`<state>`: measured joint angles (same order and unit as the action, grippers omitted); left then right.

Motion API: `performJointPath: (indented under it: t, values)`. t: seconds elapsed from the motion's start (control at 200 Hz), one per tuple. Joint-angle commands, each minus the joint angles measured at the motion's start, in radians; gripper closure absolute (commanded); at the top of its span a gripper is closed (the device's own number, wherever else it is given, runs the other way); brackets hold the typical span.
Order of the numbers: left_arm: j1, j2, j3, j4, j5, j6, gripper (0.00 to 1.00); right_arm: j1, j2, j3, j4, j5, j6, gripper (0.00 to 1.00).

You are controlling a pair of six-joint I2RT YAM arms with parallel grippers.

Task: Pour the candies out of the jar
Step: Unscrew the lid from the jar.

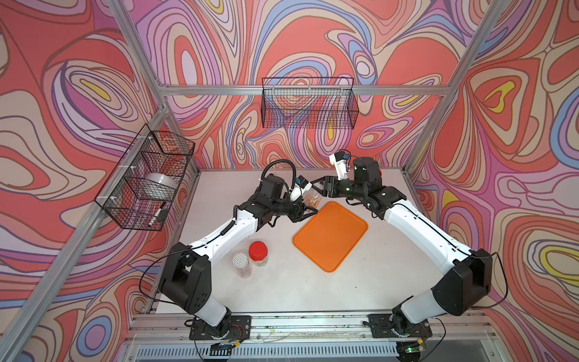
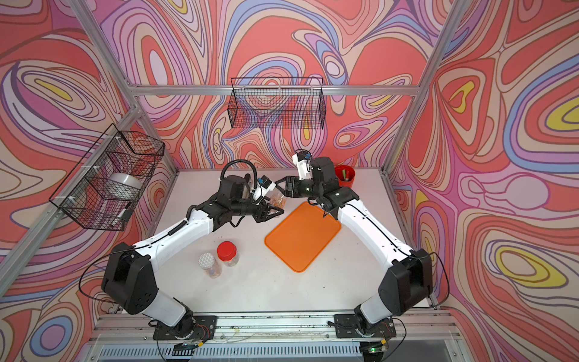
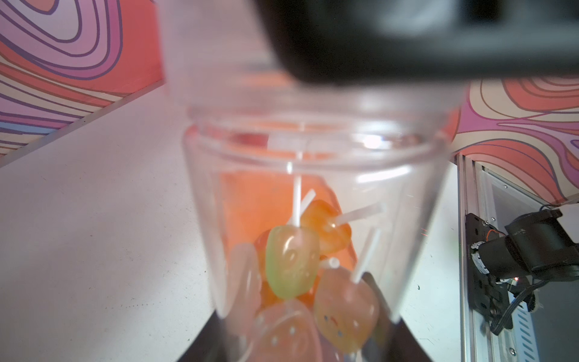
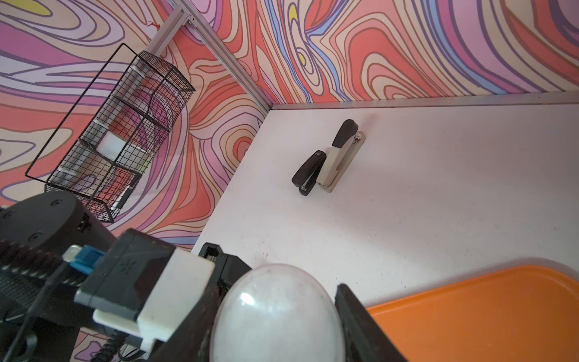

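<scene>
In both top views the left hand (image 1: 301,212) is closed around the low end of the clear jar (image 1: 310,200), up in the air near the middle of the bench's (image 1: 282,291) far edge, just beside the orange tray's (image 1: 332,238) far corner. The right hand (image 2: 281,184) meets its top end. In the left wrist view the candies (image 3: 291,263) lie heaped inside; the jar looks light, hard and slippery, so its sides seem the best place to hold. In the right wrist view the right hand's fingers (image 4: 354,313) hug both sides of the clear round lid (image 4: 275,316).
</scene>
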<state>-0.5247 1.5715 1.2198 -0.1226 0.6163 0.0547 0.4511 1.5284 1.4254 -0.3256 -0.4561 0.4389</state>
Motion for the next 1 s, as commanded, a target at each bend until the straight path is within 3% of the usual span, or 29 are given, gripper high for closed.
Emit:
performJointPath:
  t: [0.0,0.466,0.997]
  values:
    - [-0.005,-0.005,0.029,0.031,0.023,0.008,1.00,0.002,0.010,-0.002,0.009,-0.032,0.019,0.51]
    - [-0.005,-0.024,-0.003,0.021,0.030,0.061,1.00,-0.052,0.056,0.151,-0.136,-0.172,0.019,0.60]
    - [-0.005,-0.018,-0.014,0.033,0.043,0.066,1.00,-0.085,0.057,0.205,-0.163,-0.137,-0.035,0.62]
